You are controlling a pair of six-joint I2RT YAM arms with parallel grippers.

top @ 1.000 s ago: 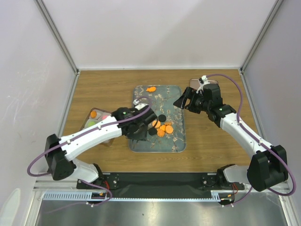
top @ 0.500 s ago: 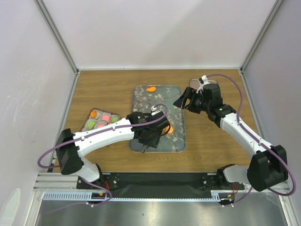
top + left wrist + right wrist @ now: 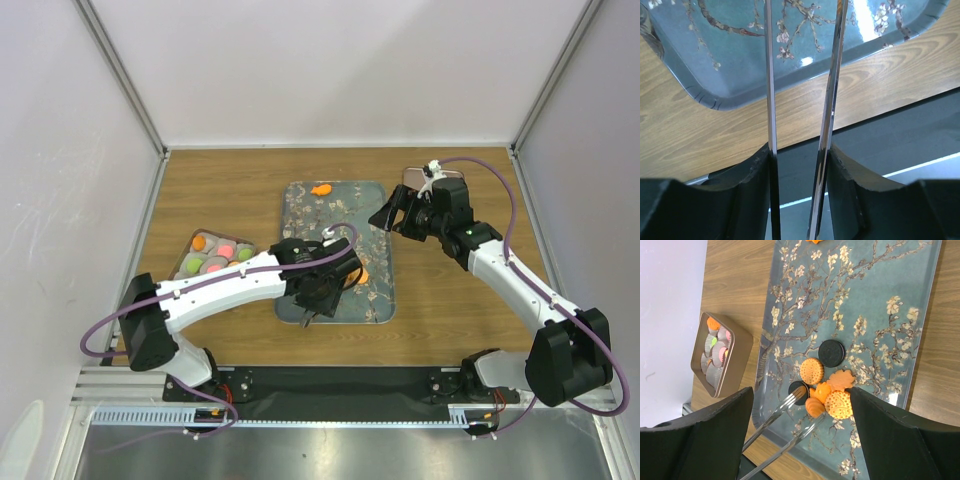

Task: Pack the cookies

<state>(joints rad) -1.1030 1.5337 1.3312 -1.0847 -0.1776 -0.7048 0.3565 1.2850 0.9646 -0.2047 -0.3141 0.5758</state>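
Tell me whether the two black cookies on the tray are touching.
Apart: right wrist view shows an orange cookie between upper black cookie and lower black cookie.

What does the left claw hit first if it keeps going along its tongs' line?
Probably the black round cookie: the left claw's metal tong tips sit right at its edge over the floral grey tray. Depth unclear.

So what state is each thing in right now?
Left gripper: tongs open, tips at a black cookie, holding nothing.
Right gripper: above the tray's far right; open.
Tray: flat on table, cookies clustered on it.
Tin: open, paper cups partly filled.
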